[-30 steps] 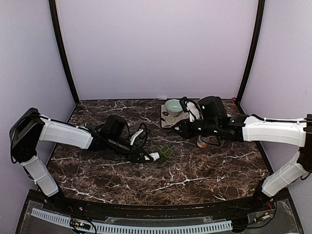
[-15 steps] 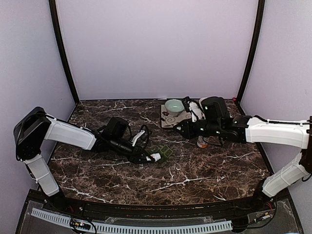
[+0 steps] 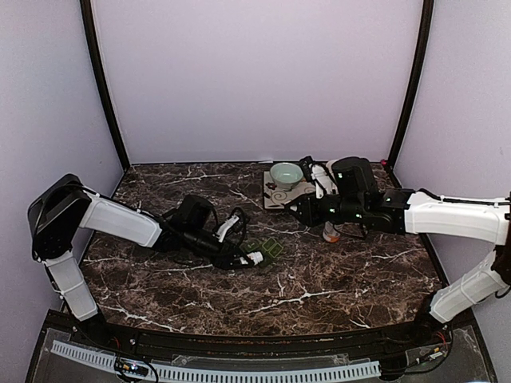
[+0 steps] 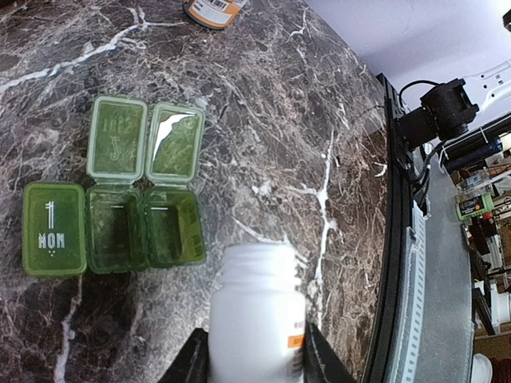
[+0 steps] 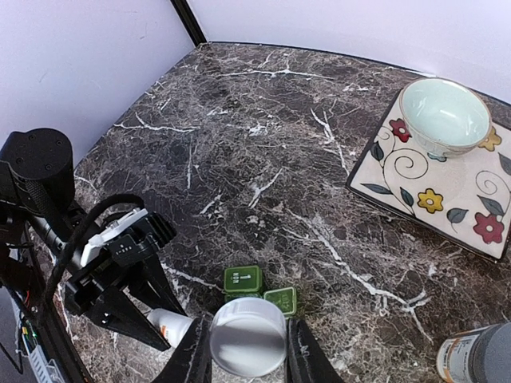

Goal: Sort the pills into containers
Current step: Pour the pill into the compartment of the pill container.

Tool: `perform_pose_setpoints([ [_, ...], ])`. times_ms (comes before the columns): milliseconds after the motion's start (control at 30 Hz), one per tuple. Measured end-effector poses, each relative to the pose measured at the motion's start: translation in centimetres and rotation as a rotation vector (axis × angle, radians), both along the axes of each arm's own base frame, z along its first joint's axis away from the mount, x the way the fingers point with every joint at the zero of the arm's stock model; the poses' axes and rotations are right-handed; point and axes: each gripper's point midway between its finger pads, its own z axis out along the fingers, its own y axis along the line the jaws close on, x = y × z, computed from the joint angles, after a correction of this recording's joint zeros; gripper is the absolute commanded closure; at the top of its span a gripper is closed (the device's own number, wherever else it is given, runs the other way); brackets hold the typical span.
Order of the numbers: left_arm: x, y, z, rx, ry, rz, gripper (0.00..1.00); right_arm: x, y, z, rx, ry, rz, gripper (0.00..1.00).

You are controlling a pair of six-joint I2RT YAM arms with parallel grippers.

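Observation:
The dark-green containers (image 4: 144, 227) lie on the marble as a strip of three compartments: the "1 MON" lid is shut and the other two lids are flipped back. My left gripper (image 4: 255, 355) is shut on an uncapped white pill bottle (image 4: 257, 303), whose mouth is just beside the open compartments. In the top view this gripper (image 3: 246, 258) sits low next to the containers (image 3: 268, 249). My right gripper (image 5: 246, 353) is shut on a round white cap (image 5: 247, 343), held above the containers (image 5: 243, 279). No pills show in any view.
A floral square plate (image 3: 277, 198) with a pale green bowl (image 3: 286, 172) stands at the back centre. An orange-labelled bottle (image 3: 330, 233) stands under the right arm and shows in the right wrist view (image 5: 475, 359). The table's front rail (image 4: 399, 239) is close.
The left arm's shoulder and elbow have shifted slightly right, with the bottle staying by the containers. The right arm has drifted slightly to the right. Both grips are unchanged.

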Motion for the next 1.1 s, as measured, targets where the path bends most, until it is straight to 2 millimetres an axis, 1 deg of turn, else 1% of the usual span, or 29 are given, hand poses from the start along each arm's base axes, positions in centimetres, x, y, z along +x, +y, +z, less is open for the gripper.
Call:
perform_pose_setpoints([
  [300,0.6,0.2,-1.4,0.041,-0.008,0.028,1.0,0.0,0.0,0.0,-0.002,-0.001,-0.003,1.0],
  [1100,2.0,0.1,-1.2,0.067,-0.079,0.054,1.0,-0.1,-0.2,-0.5,-0.01,0.006,-0.003,1.0],
])
